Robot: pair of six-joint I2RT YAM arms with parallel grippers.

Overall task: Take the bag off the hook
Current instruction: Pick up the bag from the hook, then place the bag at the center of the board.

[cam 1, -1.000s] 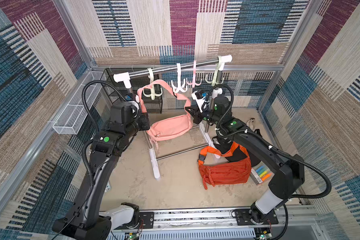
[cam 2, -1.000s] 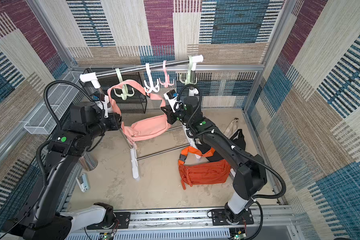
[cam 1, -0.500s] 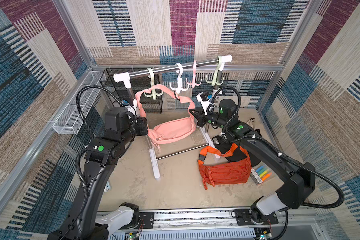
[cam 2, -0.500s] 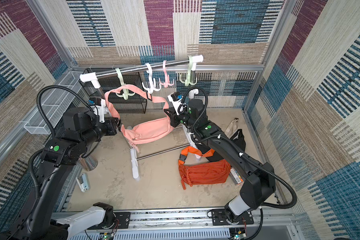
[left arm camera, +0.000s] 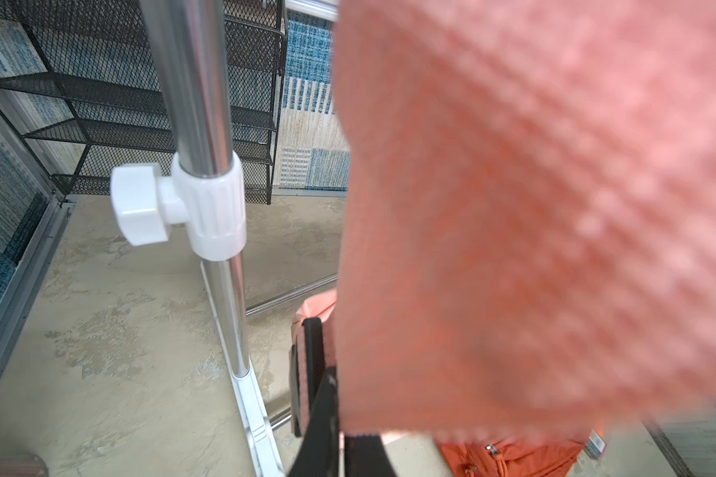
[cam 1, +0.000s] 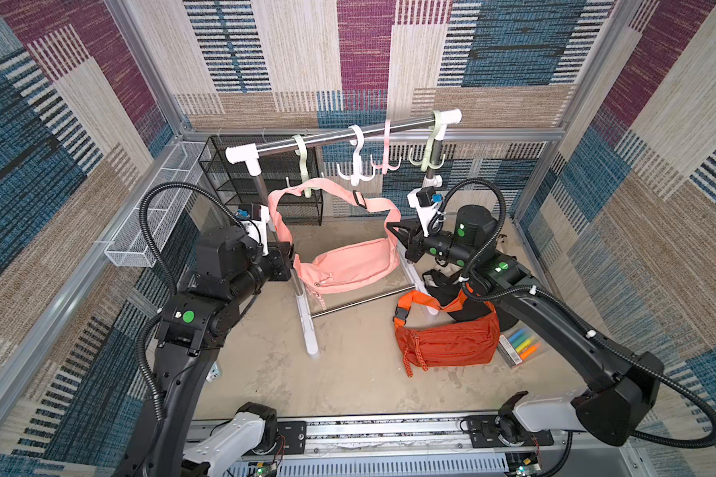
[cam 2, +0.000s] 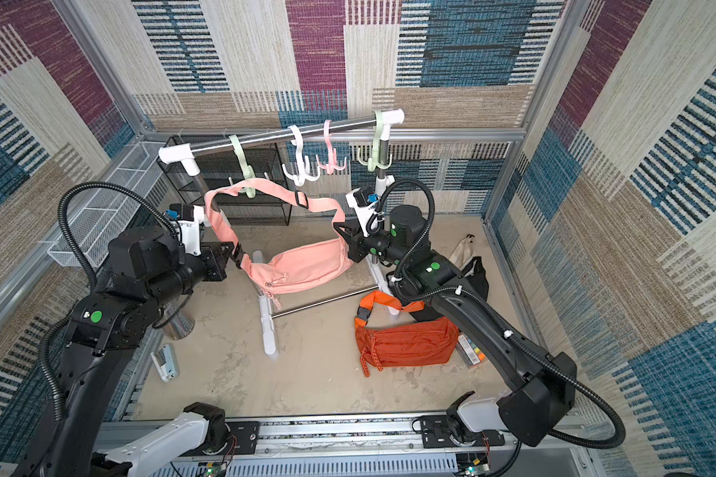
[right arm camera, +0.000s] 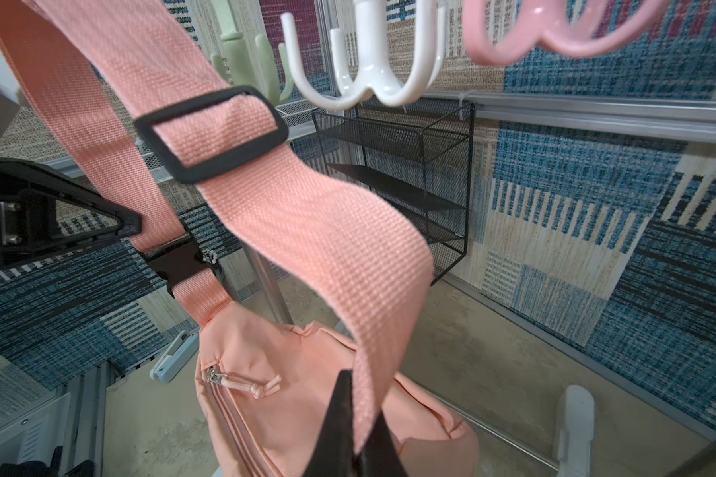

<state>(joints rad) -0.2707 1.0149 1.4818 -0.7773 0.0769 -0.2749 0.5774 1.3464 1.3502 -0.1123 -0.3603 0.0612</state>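
Observation:
The pink bag [cam 1: 350, 264] [cam 2: 302, 264] [right arm camera: 290, 413] hangs in front of the clothes rail [cam 1: 340, 136]. Its strap is free, in front of the pale green hook [cam 1: 302, 165] [cam 2: 240, 165] [right arm camera: 240, 53]. My left gripper [cam 1: 294, 258] [cam 2: 234, 252] [left arm camera: 337, 396] is shut on the strap by the black buckle at the bag's left end. My right gripper [cam 1: 391, 230] [cam 2: 336, 228] [right arm camera: 362, 425] is shut on the strap just above the bag's right end. The strap spreads wide between the two grippers. In the left wrist view the blurred strap [left arm camera: 513, 206] hides most of the scene.
White [cam 1: 354, 165], pink [cam 1: 385, 157] and green [cam 1: 430, 153] hooks hang empty on the rail. The rack's post [left arm camera: 199, 103] and foot [cam 1: 309, 330] stand under the bag. An orange bag [cam 1: 447, 338] and highlighters [cam 1: 521, 347] lie right. A black wire shelf [cam 1: 265, 181] stands behind.
Both grippers have drawn away from the rail toward the front and a little apart, carrying the bag with them. The strap now spreads wider and flatter in front of the hook.

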